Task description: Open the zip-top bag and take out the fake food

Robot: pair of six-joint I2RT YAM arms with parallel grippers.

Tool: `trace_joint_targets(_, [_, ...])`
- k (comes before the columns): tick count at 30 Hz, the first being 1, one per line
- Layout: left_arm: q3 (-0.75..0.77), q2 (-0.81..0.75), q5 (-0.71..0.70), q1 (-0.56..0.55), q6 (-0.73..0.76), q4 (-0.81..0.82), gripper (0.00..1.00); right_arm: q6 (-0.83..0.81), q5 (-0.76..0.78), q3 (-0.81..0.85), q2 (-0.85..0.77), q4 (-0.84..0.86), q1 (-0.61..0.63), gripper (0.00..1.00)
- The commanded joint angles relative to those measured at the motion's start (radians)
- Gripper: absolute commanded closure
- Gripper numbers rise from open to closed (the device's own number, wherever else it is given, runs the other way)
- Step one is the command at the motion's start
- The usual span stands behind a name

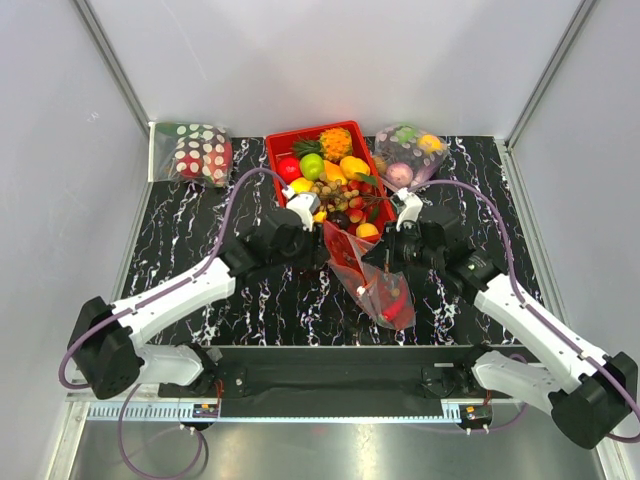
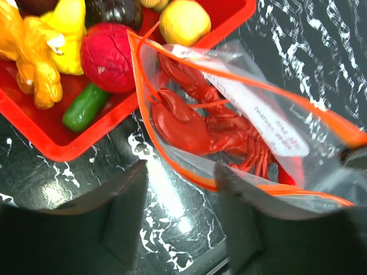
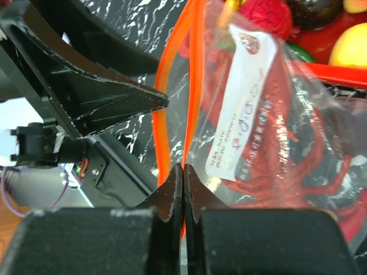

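Though vague from top, wrist cam: right pincer [image 3: 182, 175] pinching zip-top bag [image 3: 246, 114]

Red lobster [image 2: 192, 123] inside the gaping zip-top bag [image 2: 261, 112] beside the red tray [image 2: 34, 134] — left gripper [image 2: 180, 172] fingers apart.

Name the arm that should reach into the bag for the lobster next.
Left. The left gripper is open and faces the open mouth of the zip-top bag, the lobster just ahead. The right gripper is shut on the bag's orange zip edge, holding it.
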Motion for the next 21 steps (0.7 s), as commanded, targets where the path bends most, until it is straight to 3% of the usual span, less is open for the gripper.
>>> trace_joint_targets(1, [-0.017, -0.029, 0.025, 0.004, -0.002, 0.035, 0.58, -0.03, 0.065, 0.039, -0.023, -0.008, 0.009, 1.0])
trace_joint_targets(8, [-0.053, -0.071, 0.022, 0.004, 0.012, 0.003, 0.76, -0.071, 0.249, 0.088, -0.037, -0.112, 0.009, 1.0])
trace_joint_targets(13, [-0.083, -0.087, -0.022, 0.004, 0.029, -0.026, 0.78, -0.073, 0.288, 0.121, -0.066, -0.15, 0.009, 1.0])
trace_joint_targets(21, [-0.05, -0.08, -0.004, 0.004, 0.049, -0.028, 0.77, -0.035, 0.165, 0.102, -0.063, -0.074, 0.015, 1.0])
